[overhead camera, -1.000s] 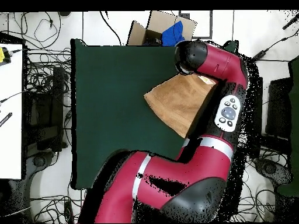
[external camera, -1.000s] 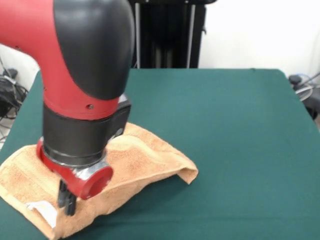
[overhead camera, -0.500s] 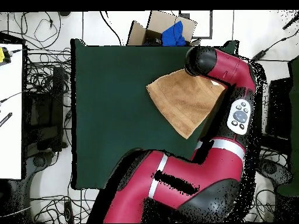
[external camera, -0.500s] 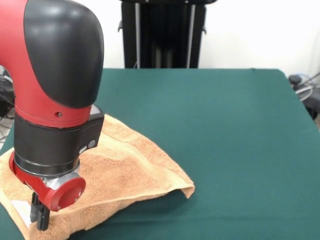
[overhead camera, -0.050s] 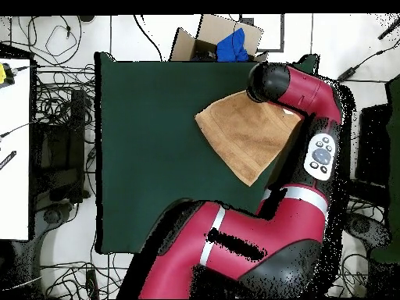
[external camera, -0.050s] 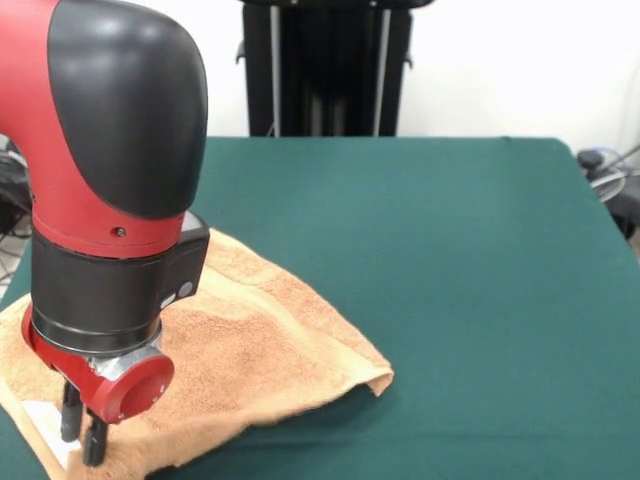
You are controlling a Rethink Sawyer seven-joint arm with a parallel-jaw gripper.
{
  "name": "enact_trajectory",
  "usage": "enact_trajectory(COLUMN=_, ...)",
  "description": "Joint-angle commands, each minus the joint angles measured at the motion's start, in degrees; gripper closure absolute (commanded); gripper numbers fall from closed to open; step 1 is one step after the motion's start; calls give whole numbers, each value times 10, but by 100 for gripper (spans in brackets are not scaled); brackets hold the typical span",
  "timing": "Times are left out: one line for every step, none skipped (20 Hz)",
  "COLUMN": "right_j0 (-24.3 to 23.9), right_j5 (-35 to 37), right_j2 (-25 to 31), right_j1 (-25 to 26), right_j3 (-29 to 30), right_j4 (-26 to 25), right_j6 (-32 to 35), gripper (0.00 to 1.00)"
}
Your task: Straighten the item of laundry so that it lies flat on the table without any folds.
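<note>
The green tabletop (external camera, -0.050s: 450, 250) carries only the peach towel (external camera, -0.050s: 260, 350), near one corner. The red arm (external camera, -0.050s: 100, 180) hides part of it. The cloth lies rumpled, one corner lifted. The pincer (external camera, -0.050s: 80, 430) stands narrow, tips touching the hem by the white tag (external camera, -0.050s: 45, 425).

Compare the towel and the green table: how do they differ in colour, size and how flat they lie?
Colour: the towel is peach-orange with a looped texture; the table is dark green and smooth. Size: the towel covers only one corner area, while the table is far wider. Flatness: the towel's corner toward the table's middle lifts and curls, with a shadow beneath; the table lies even. Both look like cloth surfaces. The gripper is at the towel's near edge.
</note>
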Motion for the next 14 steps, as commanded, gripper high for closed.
enact_trajectory(right_j0=14, right_j5=-10, right_j2=39, right_j1=10, right_j3=100, right_j4=-28, right_j6=29, gripper=0)
enact_trajectory(right_j0=14, right_j5=-11, right_j2=38, right_j1=10, right_j3=99, right_j4=-27, right_j6=32, gripper=0)
enact_trajectory(right_j0=15, right_j5=-15, right_j2=37, right_j1=9, right_j3=99, right_j4=-26, right_j6=37, gripper=0)
enact_trajectory(right_j0=13, right_j5=-9, right_j2=42, right_j1=9, right_j3=101, right_j4=-21, right_j6=37, gripper=0)
enact_trajectory(right_j0=12, right_j5=-7, right_j2=44, right_j1=9, right_j3=102, right_j4=-19, right_j6=37, gripper=0)
enact_trajectory(right_j0=11, right_j5=-7, right_j2=47, right_j1=6, right_j3=107, right_j4=-17, right_j6=37, gripper=0)
enact_trajectory(right_j0=11, right_j5=-4, right_j2=48, right_j1=5, right_j3=109, right_j4=-16, right_j6=37, gripper=0)
enact_trajectory(right_j0=11, right_j5=1, right_j2=50, right_j1=2, right_j3=113, right_j4=-13, right_j6=39, gripper=0)
enact_trajectory(right_j0=11, right_j5=3, right_j2=51, right_j1=-1, right_j3=116, right_j4=-11, right_j6=39, gripper=0)
enact_trajectory(right_j0=11, right_j5=7, right_j2=54, right_j1=-5, right_j3=122, right_j4=-7, right_j6=41, gripper=0)
enact_trajectory(right_j0=12, right_j5=9, right_j2=55, right_j1=-7, right_j3=125, right_j4=-5, right_j6=42, gripper=0)
enact_trajectory(right_j0=13, right_j5=16, right_j2=57, right_j1=-13, right_j3=131, right_j4=-1, right_j6=45, gripper=0)
enact_trajectory(right_j0=14, right_j5=19, right_j2=57, right_j1=-16, right_j3=134, right_j4=1, right_j6=48, gripper=0)
enact_trajectory(right_j0=16, right_j5=30, right_j2=57, right_j1=-22, right_j3=140, right_j4=4, right_j6=49, gripper=0)
